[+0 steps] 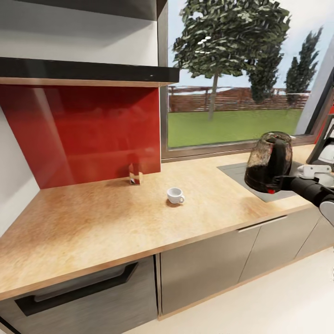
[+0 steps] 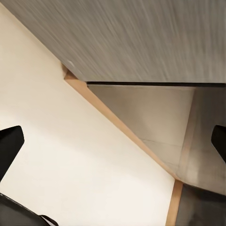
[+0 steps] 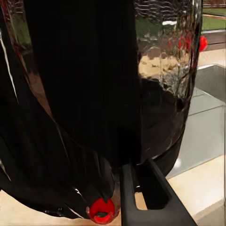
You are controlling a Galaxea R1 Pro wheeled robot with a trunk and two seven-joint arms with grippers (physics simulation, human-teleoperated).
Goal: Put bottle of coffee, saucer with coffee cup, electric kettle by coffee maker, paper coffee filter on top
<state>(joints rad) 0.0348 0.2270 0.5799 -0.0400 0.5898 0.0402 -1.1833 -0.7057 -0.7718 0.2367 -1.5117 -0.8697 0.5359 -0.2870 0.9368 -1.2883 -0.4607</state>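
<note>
The electric kettle (image 1: 269, 160), dark glass with a black base, hangs slightly tilted above the sink (image 1: 236, 172). My right gripper (image 1: 279, 182) is shut on its black handle (image 3: 75, 80), and the red switch (image 3: 101, 209) sits near one finger (image 3: 150, 193). The coffee maker (image 1: 326, 147) is cut off at the right edge of the kitchen countertop (image 1: 93, 222). The white coffee cup (image 1: 175, 195) stands alone mid-counter. A small shiny, see-through object, apparently the bottle of coffee (image 1: 136, 175), stands by the red backsplash. My left gripper (image 2: 113, 143) is open over the floor. Saucer and paper coffee filter are out of view.
Two dark wall slabs (image 1: 88, 69) hang above the red backsplash (image 1: 83, 134); I cannot tell which is the kitchen shelf. A window (image 1: 232, 93) runs behind the sink. Grey cabinet fronts (image 1: 204, 273) and a drawer handle (image 1: 79, 290) lie below the counter edge.
</note>
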